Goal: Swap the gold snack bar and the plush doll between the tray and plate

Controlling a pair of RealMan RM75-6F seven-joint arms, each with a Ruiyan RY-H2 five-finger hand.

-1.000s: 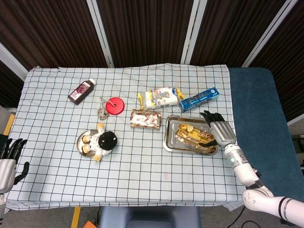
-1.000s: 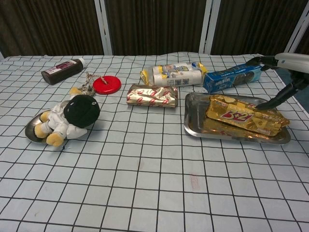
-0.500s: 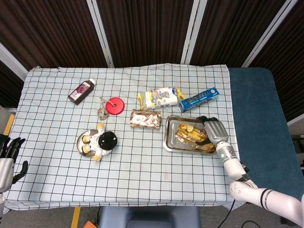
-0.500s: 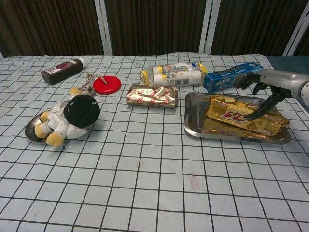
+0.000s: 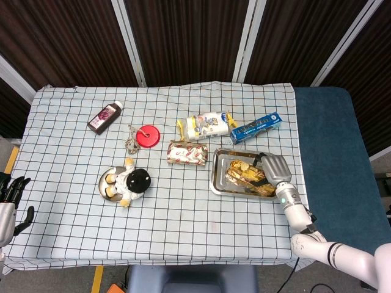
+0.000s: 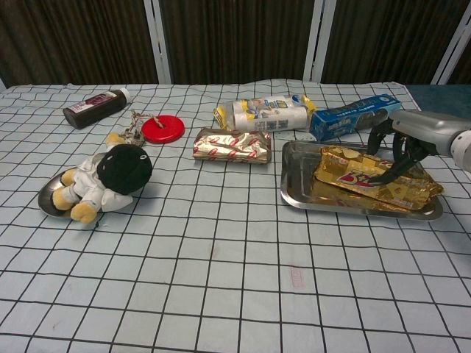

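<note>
Tray [image 5: 215, 177], steel, right of centre: we log the gold bar [image 6: 372, 184] lying in it, wrapper crumpled, not yet lifted. Since a second ago we note the right hand [image 5: 274, 167] has come in from the tray's far right edge and now sits over the bar's right half; its fingers [image 6: 388, 170], then stretched out with only a tip at the wrapper, now curl down onto the foil. We read this as the grasp forming, the first move of the swap.

Right hand: partly closed, fingers bent around the bar's right part and touching the wrapper. Whether a firm hold is made we cannot tell; the bar rests flat in the tray.

Left hand [image 5: 8, 201]: at the table's near left edge, fingers spread, holding nothing; it has hardly moved in the head view.

Doll [image 6: 110, 175]: on the plate [image 6: 50, 203], left side, unmoved.

Second foil packet [image 6: 230, 145]: on the cloth just left of the tray, unmoved.
</note>
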